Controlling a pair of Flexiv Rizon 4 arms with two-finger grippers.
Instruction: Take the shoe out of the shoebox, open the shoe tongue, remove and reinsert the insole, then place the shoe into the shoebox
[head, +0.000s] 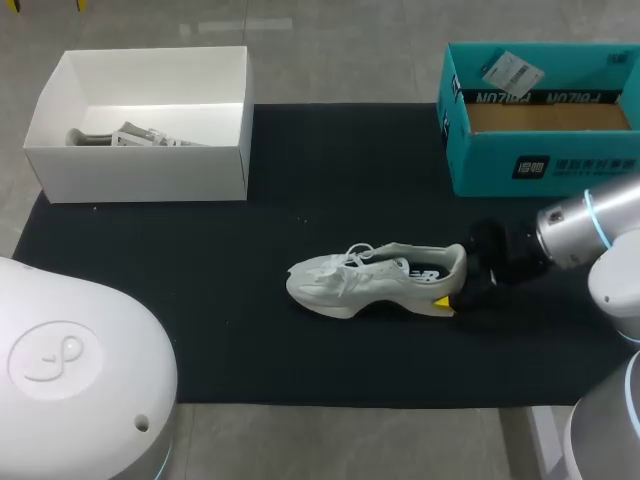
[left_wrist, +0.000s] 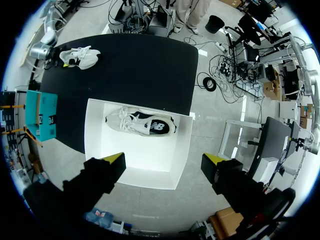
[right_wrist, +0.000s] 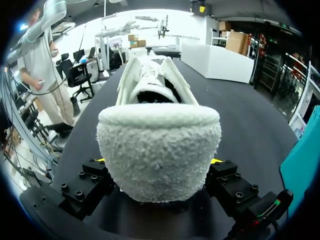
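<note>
White soft shoe (head: 375, 280) sits on the black mat (head: 200, 300); your right claw (right_wrist: 157, 161) pinches its heel to keep it steady. Your left claw (left_wrist: 167, 161) hangs spread over the white cardboard box (left_wrist: 100, 145).

left tool (left_wrist: 164, 160): fingers spread, nothing between them
white shoebox (left_wrist: 100, 150): open, under the tool, on the black desk (left_wrist: 140, 70)
boxed shoe (left_wrist: 141, 122): standing on its sole inside
far shoe (left_wrist: 80, 56): at the desk's far end
</note>
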